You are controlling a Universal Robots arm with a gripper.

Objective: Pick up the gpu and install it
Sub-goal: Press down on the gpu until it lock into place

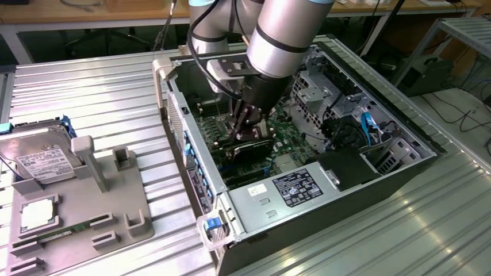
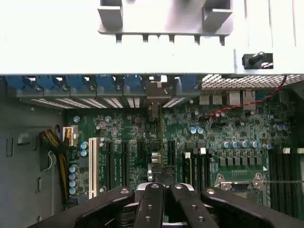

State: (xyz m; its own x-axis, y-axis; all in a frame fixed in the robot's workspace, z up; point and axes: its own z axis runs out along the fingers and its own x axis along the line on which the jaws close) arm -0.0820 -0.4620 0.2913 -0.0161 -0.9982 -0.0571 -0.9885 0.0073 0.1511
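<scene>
1. I have the arm reaching down into the open computer case (image 1: 399,123), which lies on its side on the ribbed metal table (image 1: 100,98).
2. The gripper (image 1: 247,133) sits low over the green motherboard (image 2: 142,137), with its fingers (image 2: 153,202) drawn together.
3. The fingers are clamped on the top edge of the gpu (image 1: 249,150), which stands on edge among the expansion slots (image 2: 116,161) of the motherboard; in the exterior view I see its dark face just below the gripper.
4. In the wrist view the card runs edge-on straight away from the fingers, and its silver bracket (image 2: 154,92) meets the rear wall of the case among the blue slot clips (image 2: 104,83).
5. I cannot tell whether the card is fully seated in its slot.
6. On the exterior view's left, a grey fixture tray (image 1: 115,201) rests on the table, with a hard drive (image 1: 42,161) and a small silver processor chip (image 1: 37,215).
</scene>
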